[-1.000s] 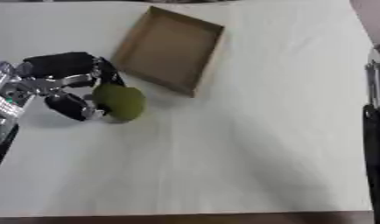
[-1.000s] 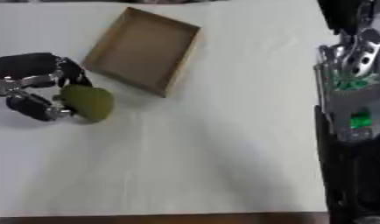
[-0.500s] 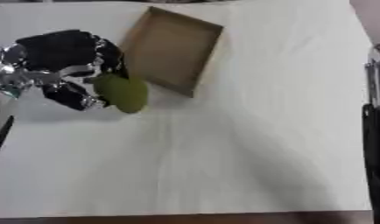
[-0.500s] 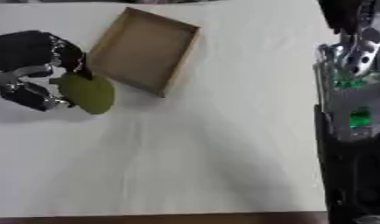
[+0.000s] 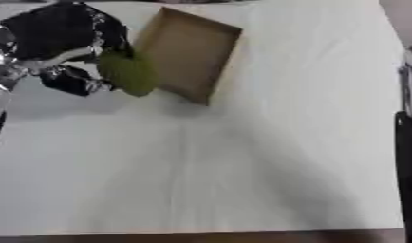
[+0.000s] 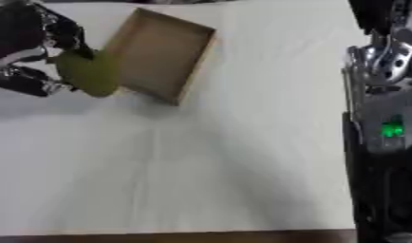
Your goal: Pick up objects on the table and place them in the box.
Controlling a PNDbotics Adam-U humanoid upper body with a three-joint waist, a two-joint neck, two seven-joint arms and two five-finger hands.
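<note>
**A:** Since a second earlier, left hand (image 5: 56,45) had lifted the green fruit (image 5: 126,73) up to the box (image 5: 189,57), fingers curled round it.

**B:** Yeah, fruit sat just past the fingertips, at the box's near wall. Looked smooth, roundish, probably light; gripping its middle suited it. That wall blocked things, surface (image 5: 242,166) otherwise bare. Right hand? Couldn't tell.

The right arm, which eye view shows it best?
The right eye view: the right arm fills its right side, silver joints and a green light visible. The left eye view shows only a dark sliver at its right edge. Its hand cannot be made out.
</note>
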